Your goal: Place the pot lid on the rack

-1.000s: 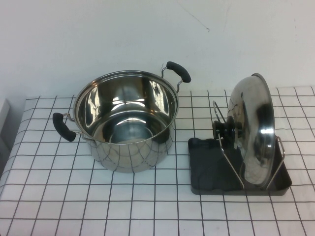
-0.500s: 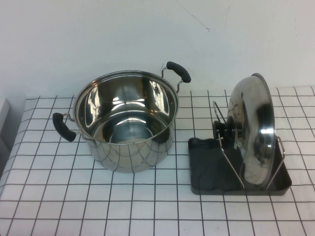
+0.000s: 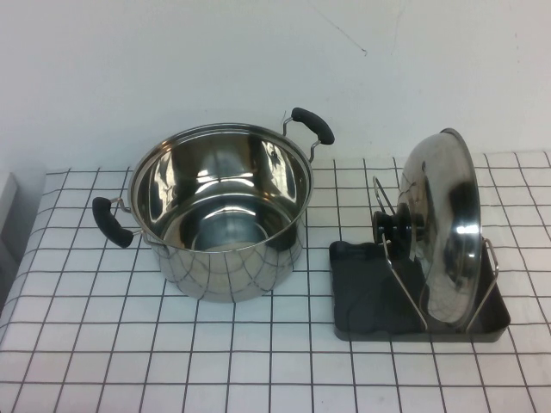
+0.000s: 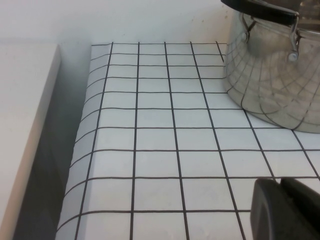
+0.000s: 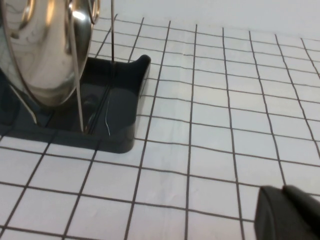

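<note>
Starting at the left of the desk [image 3: 77,344], which is covered in white cloth with a black grid, a deep steel pot [image 3: 222,215] stands open and empty. One of its black handles [image 3: 112,222] points toward the left edge, the other [image 3: 312,125] toward the back wall. The left gripper [image 4: 287,210] does not appear in the high view; in the left wrist view only a dark piece of it shows at the frame's corner, above the gridded cloth near the desk's left edge, with the pot's wall and one handle further off. Its fingers are together, with nothing between them.

Right of the pot, close but not touching, sits the rack [image 3: 370,297], a dark grey tray with silver wire loops standing up from it. The pot lid [image 3: 448,232] stands on edge in the right part of the rack, leaning between the wires, with its black knob [image 3: 392,228] facing the pot.

The right gripper [image 5: 290,215] is likewise out of the high view. In the right wrist view a dark part of it shows over bare cloth, well apart from the rack's corner and the lid's shiny rim. Its fingers are together too, with nothing between them.
</note>
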Robot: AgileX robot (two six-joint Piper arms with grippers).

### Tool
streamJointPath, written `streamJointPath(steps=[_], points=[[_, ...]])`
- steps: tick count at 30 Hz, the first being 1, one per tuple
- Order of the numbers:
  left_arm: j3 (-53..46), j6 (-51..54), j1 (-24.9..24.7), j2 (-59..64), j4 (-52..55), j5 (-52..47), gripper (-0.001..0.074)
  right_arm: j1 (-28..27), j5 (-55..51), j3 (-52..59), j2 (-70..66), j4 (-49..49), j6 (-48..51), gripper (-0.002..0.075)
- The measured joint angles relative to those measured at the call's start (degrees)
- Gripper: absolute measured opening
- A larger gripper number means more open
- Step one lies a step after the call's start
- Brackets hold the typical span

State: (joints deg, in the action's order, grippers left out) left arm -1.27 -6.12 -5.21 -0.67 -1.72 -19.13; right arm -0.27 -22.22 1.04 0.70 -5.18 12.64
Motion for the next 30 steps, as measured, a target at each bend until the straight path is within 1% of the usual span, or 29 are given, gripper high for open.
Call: streamJointPath(steps=[30], points=[[0.0, -0.22, 0.03, 0.0, 0.0, 0.0, -0.0002, 0.0, 0.59, 0.13, 0.0, 0.13, -1.02, -0.0001]])
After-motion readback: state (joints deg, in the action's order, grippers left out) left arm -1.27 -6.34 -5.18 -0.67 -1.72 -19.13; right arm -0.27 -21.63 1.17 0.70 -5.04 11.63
